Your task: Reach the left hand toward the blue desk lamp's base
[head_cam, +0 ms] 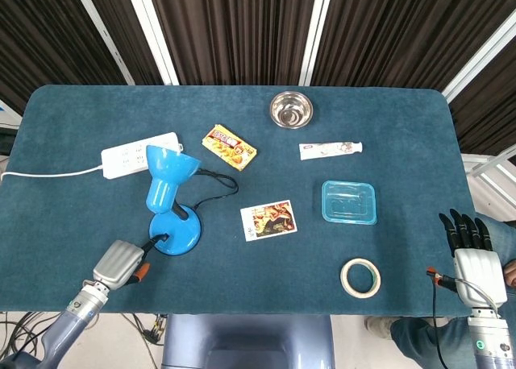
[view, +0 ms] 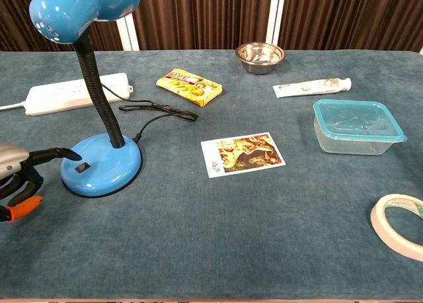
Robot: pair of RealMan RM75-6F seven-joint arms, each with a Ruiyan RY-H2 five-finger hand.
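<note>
Head view puts the lamp (head_cam: 171, 201) near the tabletop's (head_cam: 403, 143) left front, its base (head_cam: 179, 234) just ahead of the left hand (head_cam: 121, 264). One dark finger (view: 61, 155) stretches out over the base's near edge, and I judge the reach almost done; whether it touches the rim I cannot tell. Its other fingers curl loosely and hold nothing. In the chest view that hand is cut off at the frame edge. Well apart, the right hand (head_cam: 472, 252) rests at the front right corner, fingers straight and slightly apart.
</note>
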